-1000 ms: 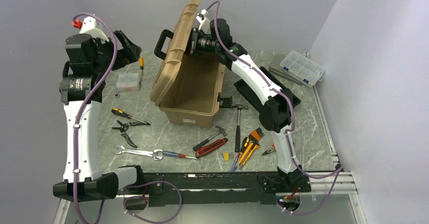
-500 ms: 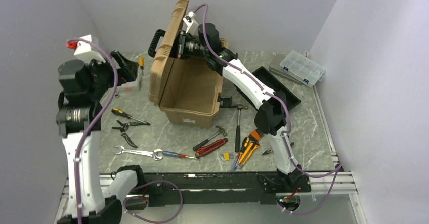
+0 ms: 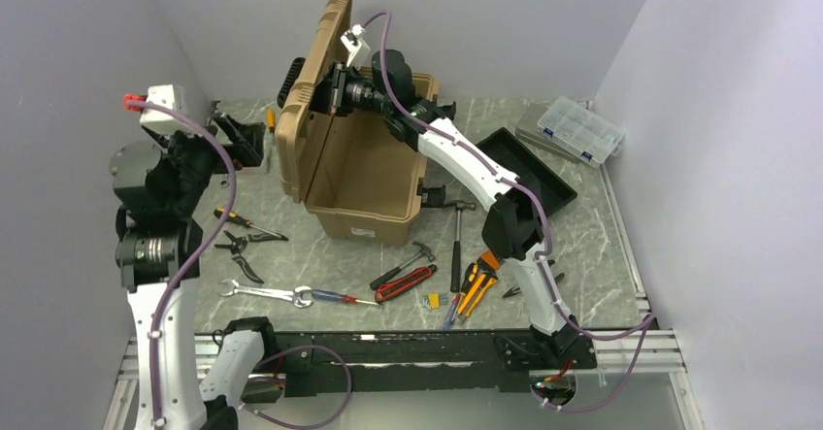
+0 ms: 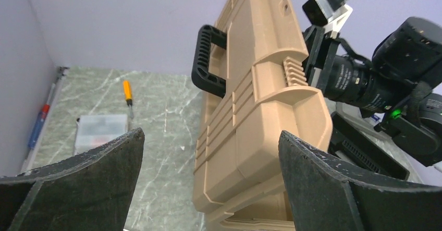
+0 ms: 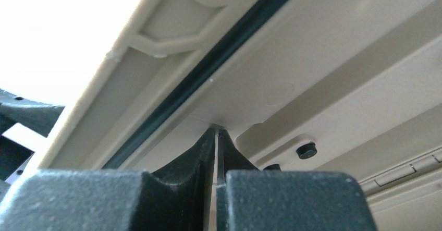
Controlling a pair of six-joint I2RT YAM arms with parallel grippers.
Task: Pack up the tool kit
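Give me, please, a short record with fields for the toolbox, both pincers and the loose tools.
toolbox: tan, open, no tools seen inside
lid: raised about upright
right pincer: shut, tips against the lid's inner face
left pincer: open, empty, facing the lid's outer side
insert tray: on the table, right of the toolbox
hand tools: loose on the table before the toolbox, among them hammer, wrench, pliers
packing: not yet begun

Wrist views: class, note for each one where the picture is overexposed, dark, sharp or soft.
Right wrist view: the top-left corner is blown out white past the toolbox lid; the shut right gripper is dark. Left wrist view: the lid is sharp, the small clear case looks hazy.
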